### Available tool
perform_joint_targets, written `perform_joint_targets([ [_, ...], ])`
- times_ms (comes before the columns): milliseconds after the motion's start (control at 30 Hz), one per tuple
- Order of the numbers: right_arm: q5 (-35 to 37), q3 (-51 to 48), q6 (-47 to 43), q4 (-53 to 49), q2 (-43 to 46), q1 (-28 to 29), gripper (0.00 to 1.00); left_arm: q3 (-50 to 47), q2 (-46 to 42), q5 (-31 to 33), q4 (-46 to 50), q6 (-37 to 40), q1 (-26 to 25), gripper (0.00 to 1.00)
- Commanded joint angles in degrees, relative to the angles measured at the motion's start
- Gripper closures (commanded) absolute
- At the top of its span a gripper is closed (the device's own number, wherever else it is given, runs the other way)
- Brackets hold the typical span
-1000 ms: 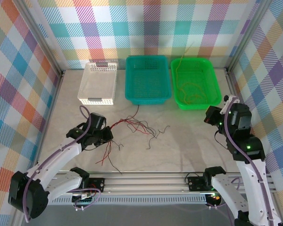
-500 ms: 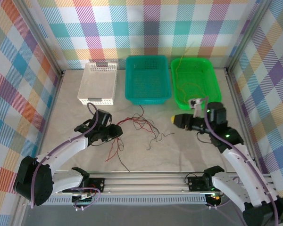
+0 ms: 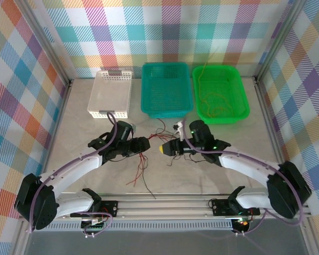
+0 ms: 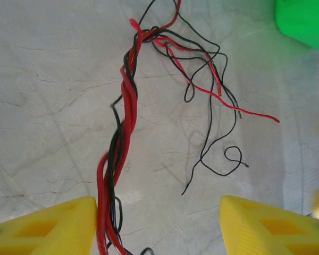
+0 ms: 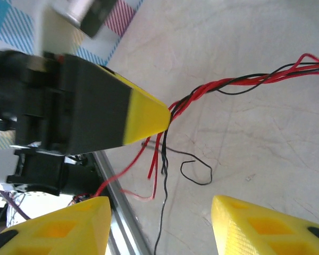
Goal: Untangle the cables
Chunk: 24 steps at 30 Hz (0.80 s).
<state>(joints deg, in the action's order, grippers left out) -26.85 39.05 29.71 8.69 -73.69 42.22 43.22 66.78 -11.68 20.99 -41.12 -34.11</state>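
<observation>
Cables (image 4: 128,101), red and black, are seen twisted together on the table (image 3: 80,133) between the left gripper (image 3: 143,144) and right gripper (image 3: 165,149), whose jaws are spread with nothing clamped. Orange strands (image 3: 212,101) are laid in the green basket (image 3: 221,121); most untangling is judged undone.

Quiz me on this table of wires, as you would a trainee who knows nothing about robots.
1. True or false: the green basket holds orange wires.
2. The twisted wires between the left gripper and the right gripper are: A red and black; B blue and white; C all yellow.
3. How many baskets stand along the far edge of the table?
Key: 1 true; 2 A; 3 three: white basket, teal basket, green basket.
</observation>
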Motion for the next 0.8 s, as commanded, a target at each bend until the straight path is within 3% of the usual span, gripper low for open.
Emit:
perform_joint_targets([
  [0,1.92,-0.18,1.56,10.07,-4.28,1.93,0.47,-1.03,-2.13,2.64,2.06,-0.15,-0.17,0.38],
  [133,2.89,1.44,4.06,13.54,-11.09,3.23,0.48,-1.44,-6.55,8.08,7.68,0.91,-0.1,0.33],
  [300,7.06,6.13,2.8,9.51,-17.73,6.57,0.49,-2.63,-13.73,14.57,15.22,1.28,0.01,0.3],
  [533,12.49,12.73,-1.01,1.64,-26.09,12.42,0.5,-6.39,-20.68,14.76,19.03,-0.58,0.25,0.3],
  [767,18.65,10.03,-3.7,-0.51,-27.29,14.25,0.47,-8.92,-21.41,12.09,18.91,-0.2,0.27,0.3],
])
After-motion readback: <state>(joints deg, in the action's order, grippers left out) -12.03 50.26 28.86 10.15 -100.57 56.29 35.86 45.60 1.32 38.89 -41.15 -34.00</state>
